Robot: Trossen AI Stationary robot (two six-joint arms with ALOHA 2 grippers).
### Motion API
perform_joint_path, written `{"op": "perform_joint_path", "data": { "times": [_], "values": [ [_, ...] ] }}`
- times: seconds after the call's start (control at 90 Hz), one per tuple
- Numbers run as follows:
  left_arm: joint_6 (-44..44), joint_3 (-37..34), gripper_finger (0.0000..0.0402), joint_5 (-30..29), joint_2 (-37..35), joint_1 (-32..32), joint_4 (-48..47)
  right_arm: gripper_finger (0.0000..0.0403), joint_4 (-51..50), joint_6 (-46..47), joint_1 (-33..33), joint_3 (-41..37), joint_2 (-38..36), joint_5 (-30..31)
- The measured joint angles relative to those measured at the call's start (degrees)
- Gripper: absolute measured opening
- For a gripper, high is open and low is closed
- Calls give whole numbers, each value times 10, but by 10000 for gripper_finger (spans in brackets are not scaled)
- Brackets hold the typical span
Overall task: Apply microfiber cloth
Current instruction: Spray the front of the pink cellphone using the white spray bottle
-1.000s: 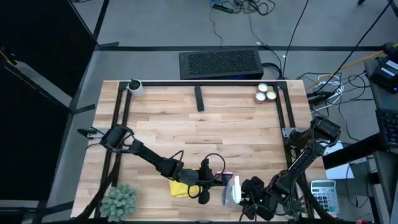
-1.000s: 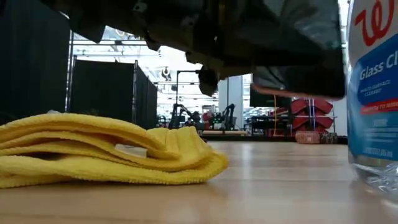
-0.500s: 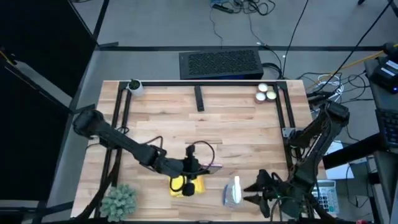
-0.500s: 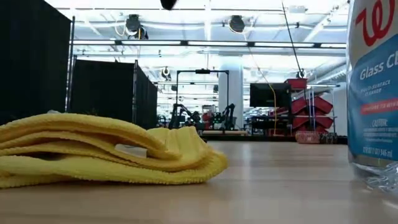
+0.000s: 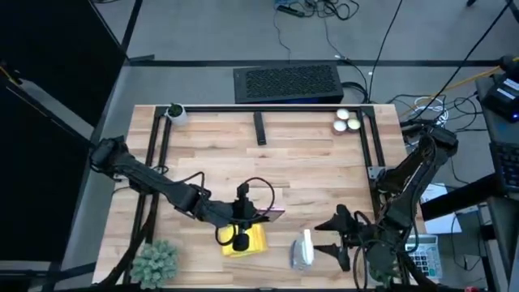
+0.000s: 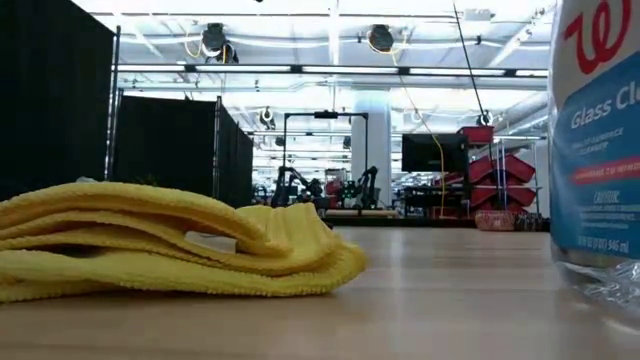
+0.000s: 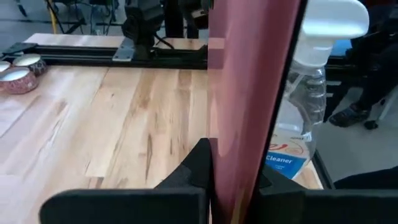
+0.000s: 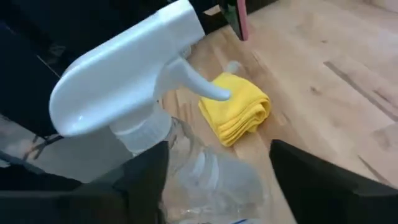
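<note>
The folded yellow microfiber cloth (image 5: 247, 241) (image 6: 170, 245) (image 8: 239, 106) lies flat on the wooden table near its front edge. Just beyond the cloth's far side, my left gripper (image 5: 261, 216) (image 7: 233, 186) is shut on a thin flat pinkish phone (image 5: 273, 215) (image 7: 249, 87). A clear spray bottle (image 5: 304, 248) (image 8: 143, 93) (image 6: 600, 150) with a white trigger head stands to the right of the cloth. My right gripper (image 5: 334, 237) (image 8: 227, 180) is open to the right of the bottle, its fingers spread toward it without touching. My left gripper pinches the phone's two flat faces near its lower end (image 7: 239, 168) between the two fingers (image 7: 196, 171). The phone stands on edge in the hold and reaches out past the fingertips, clear of the table.
A small green plant (image 5: 154, 261) sits at the near left corner. Three small round tins (image 5: 347, 120) and a short black bar (image 5: 259, 127) lie toward the far edge. Black frame rails (image 5: 158, 142) run along the table's left, far and right sides.
My right gripper has let go of the spray bottle, opened and drawn back toward the table's right edge; the bottle stays standing. My left gripper has carried the phone from beside the bottle toward the table's left and far side, leaving the low view. The cloth has not moved.
</note>
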Motion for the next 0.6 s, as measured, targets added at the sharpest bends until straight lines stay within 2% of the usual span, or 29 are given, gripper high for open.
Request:
{"op": "perform_joint_path", "data": {
  "times": [0.222,0.467,0.544,0.6],
  "values": [
    [0,0,9,0,0,0,0,392,-21,6,0,0,0,11],
    [0,0,9,0,0,0,0,395,-20,15,0,0,0,8],
    [0,0,9,0,0,0,0,398,-14,18,1,0,-1,-27],
    [-1,0,9,0,0,0,0,395,-11,27,1,0,-5,-78]
  ]
}}
